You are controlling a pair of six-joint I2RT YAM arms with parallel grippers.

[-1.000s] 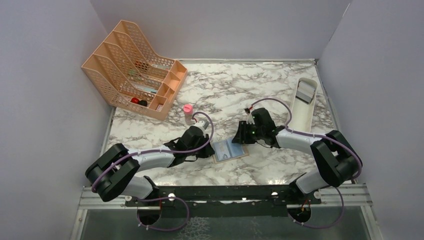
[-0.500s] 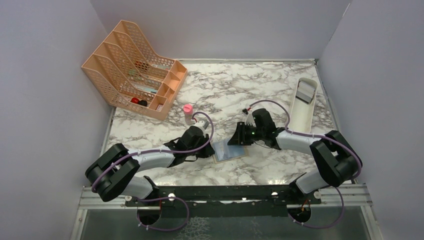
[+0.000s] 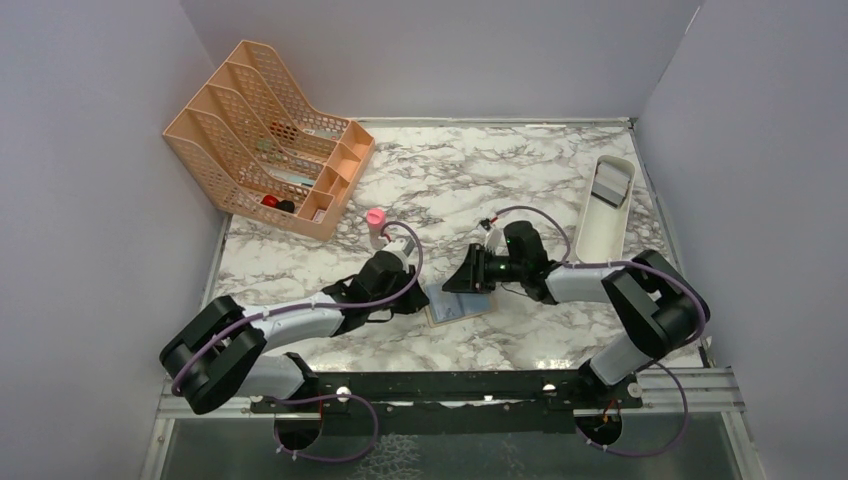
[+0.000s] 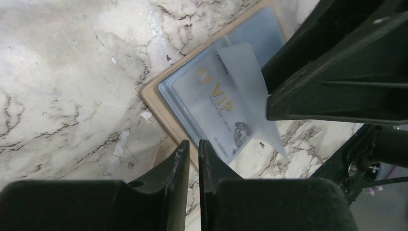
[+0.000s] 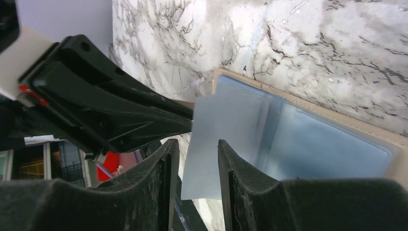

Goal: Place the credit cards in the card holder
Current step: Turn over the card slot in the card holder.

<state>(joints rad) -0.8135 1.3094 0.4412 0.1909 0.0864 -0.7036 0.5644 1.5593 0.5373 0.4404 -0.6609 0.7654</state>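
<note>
Black right pincer (image 3: 456, 284) over card holder (image 3: 461, 308)

Your desk (image 3: 520, 170) is white marble veined in grey. The card holder (image 4: 155, 102) shows you a tan rim and light blue inside; its VIP card (image 4: 211, 103) is silvery with gold lettering. The frosted flap by your black right pincer (image 5: 196, 149) is pale grey-blue. The rack (image 3: 262, 130) is peach mesh.
</note>
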